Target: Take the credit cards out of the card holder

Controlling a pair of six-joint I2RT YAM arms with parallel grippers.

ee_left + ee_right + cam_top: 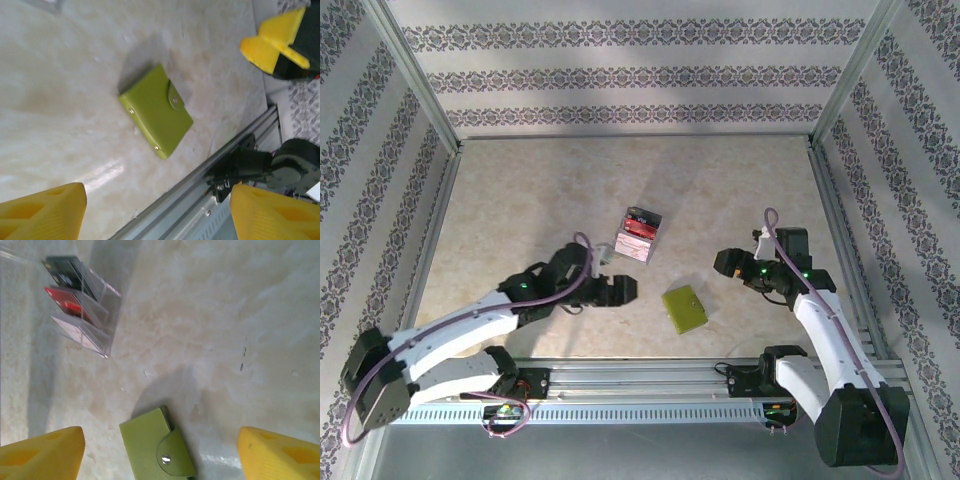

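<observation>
Between empty, wide-open left gripper [626, 290] and right gripper [721, 263], card holder [685, 308] (closed) lies diagonally.

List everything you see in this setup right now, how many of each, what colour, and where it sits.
card holder: one, yellow-green, snapped shut, flat on the table near the front edge, between the two arms.
clear plastic box: one, transparent, with dark, red and pale contents, behind the card holder towards mid-table.
table: one, beige marbled, under everything.
rail: one, silver metal, along the near edge.
walls: three, patterned wallpaper, on the left, back and right.
left pincer: one, yellow fingers, open, left of the card holder.
right pincer: one, yellow fingers, open, right of the card holder and slightly behind it.
</observation>
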